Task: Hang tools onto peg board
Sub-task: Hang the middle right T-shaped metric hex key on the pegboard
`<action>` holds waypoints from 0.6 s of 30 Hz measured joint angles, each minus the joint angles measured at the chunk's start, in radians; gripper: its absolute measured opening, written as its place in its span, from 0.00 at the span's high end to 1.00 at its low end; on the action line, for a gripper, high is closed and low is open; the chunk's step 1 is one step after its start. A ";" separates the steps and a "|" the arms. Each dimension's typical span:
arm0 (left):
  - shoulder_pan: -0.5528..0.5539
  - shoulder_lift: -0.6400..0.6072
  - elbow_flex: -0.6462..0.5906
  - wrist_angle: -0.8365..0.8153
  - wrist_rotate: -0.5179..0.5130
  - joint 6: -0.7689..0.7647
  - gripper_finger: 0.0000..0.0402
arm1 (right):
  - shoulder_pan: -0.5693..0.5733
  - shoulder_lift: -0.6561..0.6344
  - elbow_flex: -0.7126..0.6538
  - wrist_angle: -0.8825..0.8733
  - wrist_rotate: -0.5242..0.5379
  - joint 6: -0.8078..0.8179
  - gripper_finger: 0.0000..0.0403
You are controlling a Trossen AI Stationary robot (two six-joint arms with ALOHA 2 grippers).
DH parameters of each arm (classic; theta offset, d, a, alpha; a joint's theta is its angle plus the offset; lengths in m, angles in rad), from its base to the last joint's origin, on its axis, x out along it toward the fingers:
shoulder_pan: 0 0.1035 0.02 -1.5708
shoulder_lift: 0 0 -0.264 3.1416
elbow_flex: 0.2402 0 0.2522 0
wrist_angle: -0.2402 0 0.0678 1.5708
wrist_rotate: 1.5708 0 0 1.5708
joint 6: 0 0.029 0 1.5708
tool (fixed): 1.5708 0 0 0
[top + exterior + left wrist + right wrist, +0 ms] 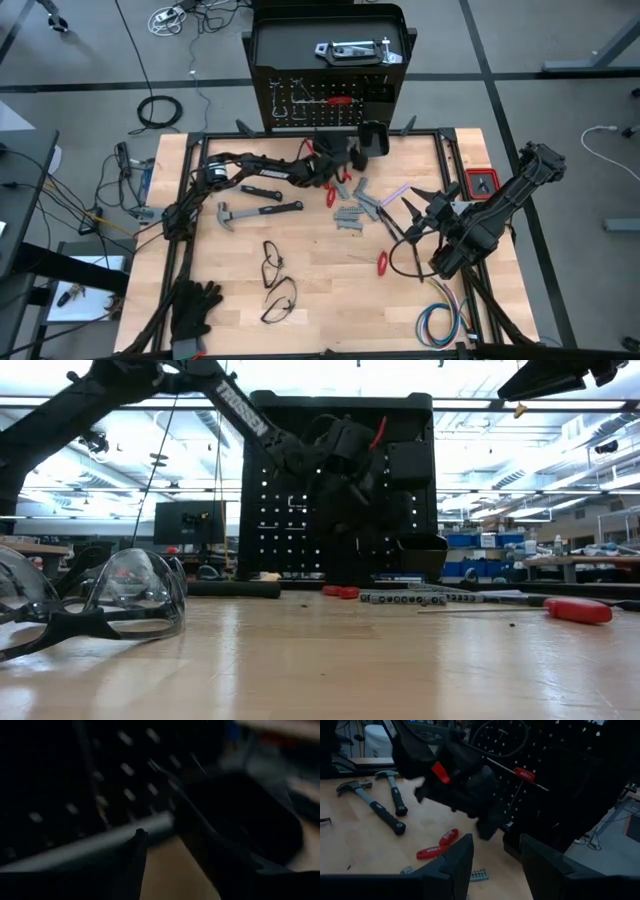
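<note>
The black peg board [330,95] stands upright at the table's far edge, with a red-handled screwdriver [525,774] on its face and a small black bin [372,140] at its foot. My left gripper [350,158] is close in front of the board beside the bin, open [172,845], with bare wood between its fingers. Two black-handled hammers [255,210], red T-handled hex keys, grey metal pieces [350,215] and a red screwdriver [383,262] lie flat on the table. My right gripper [415,210] hovers at the right, open [492,860] and empty.
Two pairs of safety glasses [275,265] lie near the table's middle front, black gloves [195,310] at the front left, and a coloured wire bundle [440,322] at the front right. A red tray [482,182] sits at the right edge.
</note>
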 joint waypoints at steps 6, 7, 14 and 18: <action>-0.049 -0.094 0.000 -0.274 0.231 0.084 0.50 | 0.001 -0.009 0.000 0.001 -0.030 0.000 0.58; -0.052 -0.108 0.000 -0.303 0.261 0.091 0.50 | 0.001 -0.011 0.000 0.002 -0.034 -0.001 0.58; -0.052 -0.184 0.000 -0.516 0.674 0.263 0.50 | -0.021 -0.013 0.000 0.024 -0.140 -0.072 0.58; -0.071 -0.184 0.000 -0.601 0.973 0.356 0.50 | -0.056 -0.013 0.000 0.081 -0.190 -0.166 0.58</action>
